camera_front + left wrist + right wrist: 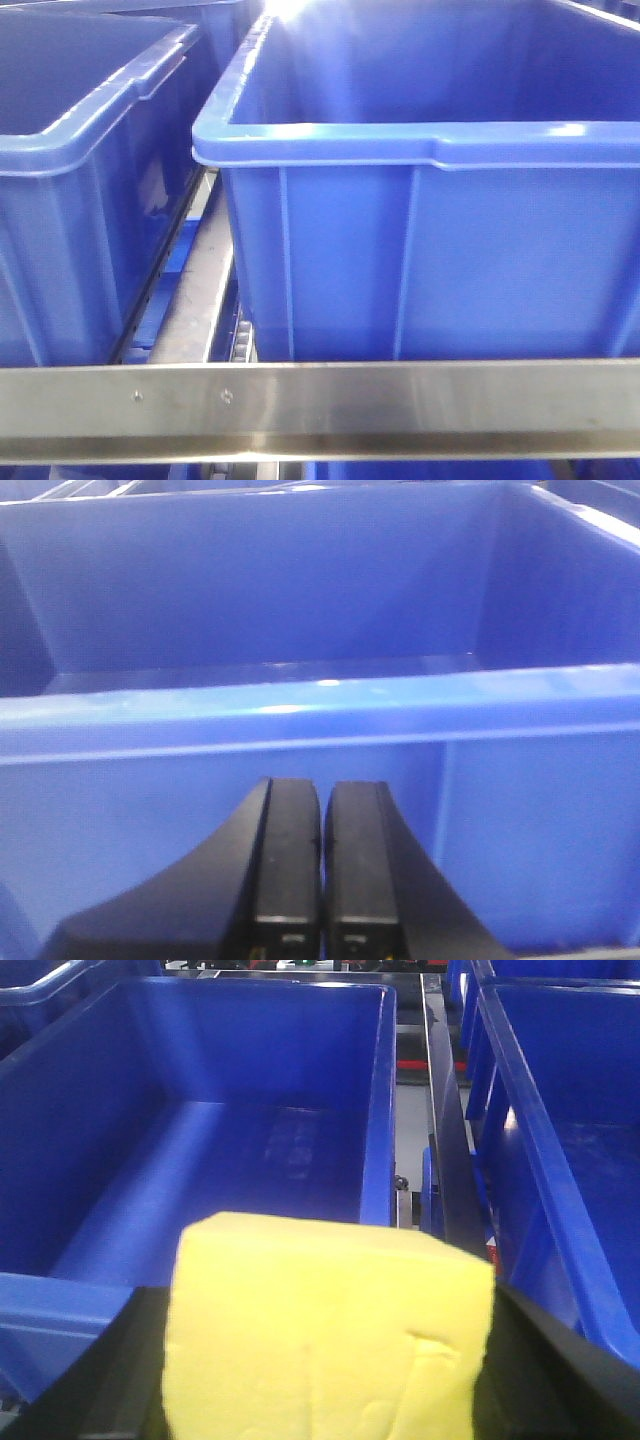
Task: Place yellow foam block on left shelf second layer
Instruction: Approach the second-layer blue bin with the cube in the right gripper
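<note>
We note right gripper (335,1395) clamping yellow foam block (330,1310) facing blue bin (376,1090), seemingly staged for placing; left gripper (320,880) pinched together, empty.

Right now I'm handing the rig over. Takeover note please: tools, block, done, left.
Left tool: shut, empty, close to the outer wall of a blue bin.
Right tool: shut on the yellow foam block, held in front of a long blue bin whose visible floor is bare.
Done: block is grasped and off any surface.
Left: set it on the left shelf's second layer and release. These views don't show which layer this is, so confirm first.
</note>
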Available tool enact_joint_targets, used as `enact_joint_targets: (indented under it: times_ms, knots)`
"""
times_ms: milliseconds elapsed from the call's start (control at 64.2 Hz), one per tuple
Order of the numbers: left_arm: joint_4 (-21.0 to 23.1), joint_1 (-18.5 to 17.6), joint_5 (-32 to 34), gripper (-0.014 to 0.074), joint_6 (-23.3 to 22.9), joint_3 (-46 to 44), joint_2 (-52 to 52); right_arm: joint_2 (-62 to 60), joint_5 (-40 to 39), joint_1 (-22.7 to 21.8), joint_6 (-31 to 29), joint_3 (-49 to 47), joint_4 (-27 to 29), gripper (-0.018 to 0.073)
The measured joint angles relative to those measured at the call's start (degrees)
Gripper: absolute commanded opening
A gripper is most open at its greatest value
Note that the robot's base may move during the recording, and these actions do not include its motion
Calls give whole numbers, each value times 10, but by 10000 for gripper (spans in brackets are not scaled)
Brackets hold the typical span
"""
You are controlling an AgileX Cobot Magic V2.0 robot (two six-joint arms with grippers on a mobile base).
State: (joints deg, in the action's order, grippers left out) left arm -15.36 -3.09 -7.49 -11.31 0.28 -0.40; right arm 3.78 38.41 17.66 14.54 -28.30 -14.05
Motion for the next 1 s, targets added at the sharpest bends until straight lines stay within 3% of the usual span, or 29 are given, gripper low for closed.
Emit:
enact_joint_targets:
  times_ms: [748, 997]
  knots:
    - [0, 0, 0, 137, 0, 0, 0, 1, -1, 0, 0, 0, 0, 327]
    - [0, 0, 0, 137, 0, 0, 0, 118, 1, 0, -1, -95, 13, 327]
